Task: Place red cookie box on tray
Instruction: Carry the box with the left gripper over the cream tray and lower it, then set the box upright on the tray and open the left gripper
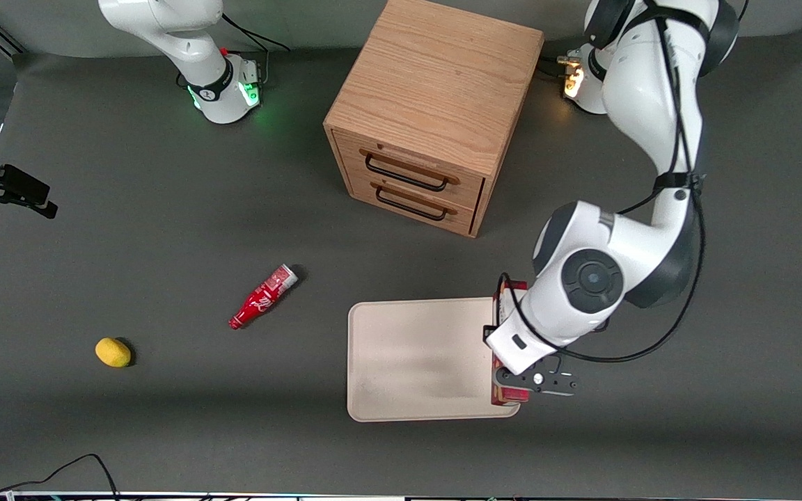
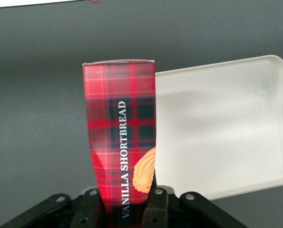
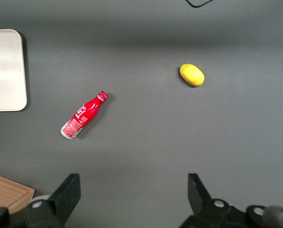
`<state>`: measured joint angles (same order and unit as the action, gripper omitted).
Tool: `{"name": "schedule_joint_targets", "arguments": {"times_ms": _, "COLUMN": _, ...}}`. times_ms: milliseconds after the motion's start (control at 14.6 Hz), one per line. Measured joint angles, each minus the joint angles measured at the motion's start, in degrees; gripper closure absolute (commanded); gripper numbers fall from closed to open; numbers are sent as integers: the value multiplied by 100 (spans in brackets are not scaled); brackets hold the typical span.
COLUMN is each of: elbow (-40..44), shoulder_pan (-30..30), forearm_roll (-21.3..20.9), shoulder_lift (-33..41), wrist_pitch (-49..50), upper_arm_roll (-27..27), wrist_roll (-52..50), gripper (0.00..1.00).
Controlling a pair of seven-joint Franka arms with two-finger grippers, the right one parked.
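I find the tray surface bare and open from above. My gripper grips the red cookie box over the tray edge at the working arm's end. The drawer cabinet stands farther from the camera; bottle and lemon (both toward the parked arm's end) lie well apart.

A dark grey table is filling the scene, with soft light glaring off it in pale bands. A wooden two-drawer cabinet is standing on it, black handles facing the front camera, casting a faint shadow toward the parked arm's end.
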<state>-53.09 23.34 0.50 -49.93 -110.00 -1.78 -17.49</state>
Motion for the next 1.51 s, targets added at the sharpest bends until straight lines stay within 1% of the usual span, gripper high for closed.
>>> {"name": "schedule_joint_targets", "arguments": {"times_ms": 342, "elbow": 73, "shoulder_pan": 143, "forearm_roll": -432, "shoulder_lift": -540, "wrist_pitch": -385, "upper_arm_roll": 4, "wrist_roll": -254, "gripper": 100}}
{"name": "schedule_joint_targets", "arguments": {"times_ms": 616, "elbow": 101, "shoulder_pan": 209, "forearm_roll": -583, "shoulder_lift": -823, "wrist_pitch": -689, "upper_arm_roll": 11, "wrist_roll": -398, "gripper": 96}}
{"name": "schedule_joint_targets", "arguments": {"times_ms": 753, "elbow": 104, "shoulder_pan": 209, "forearm_roll": -619, "shoulder_lift": -957, "wrist_pitch": -881, "upper_arm_roll": 30, "wrist_roll": -410, "gripper": 88}}
{"name": "schedule_joint_targets", "arguments": {"times_ms": 822, "elbow": 105, "shoulder_pan": 209, "forearm_roll": -626, "shoulder_lift": -1012, "wrist_pitch": -952, "upper_arm_roll": 36, "wrist_roll": -411, "gripper": 78}}
{"name": "schedule_joint_targets", "arguments": {"times_ms": 890, "elbow": 104, "shoulder_pan": 209, "forearm_roll": -633, "shoulder_lift": -1060, "wrist_pitch": -1016, "upper_arm_roll": 39, "wrist_roll": -412, "gripper": 72}}
{"name": "schedule_joint_targets", "arguments": {"times_ms": 959, "elbow": 107, "shoulder_pan": 209, "forearm_roll": -635, "shoulder_lift": -1091, "wrist_pitch": -1056, "upper_arm_roll": 42, "wrist_roll": -414, "gripper": 58}}
{"name": "schedule_joint_targets", "arguments": {"times_ms": 1027, "elbow": 108, "shoulder_pan": 209, "forearm_roll": -635, "shoulder_lift": -1099, "wrist_pitch": -1075, "upper_arm_roll": 43, "wrist_roll": -417, "gripper": 15}}
{"name": "schedule_joint_targets", "arguments": {"times_ms": 1096, "elbow": 108, "shoulder_pan": 209, "forearm_roll": -638, "shoulder_lift": -1101, "wrist_pitch": -1089, "upper_arm_roll": 43, "wrist_roll": -418, "gripper": 0}}
{"name": "schedule_joint_targets", "arguments": {"times_ms": 1507, "elbow": 129, "shoulder_pan": 209, "forearm_roll": -646, "shoulder_lift": -1103, "wrist_pitch": -1045, "upper_arm_roll": 53, "wrist_roll": -421, "gripper": 0}}
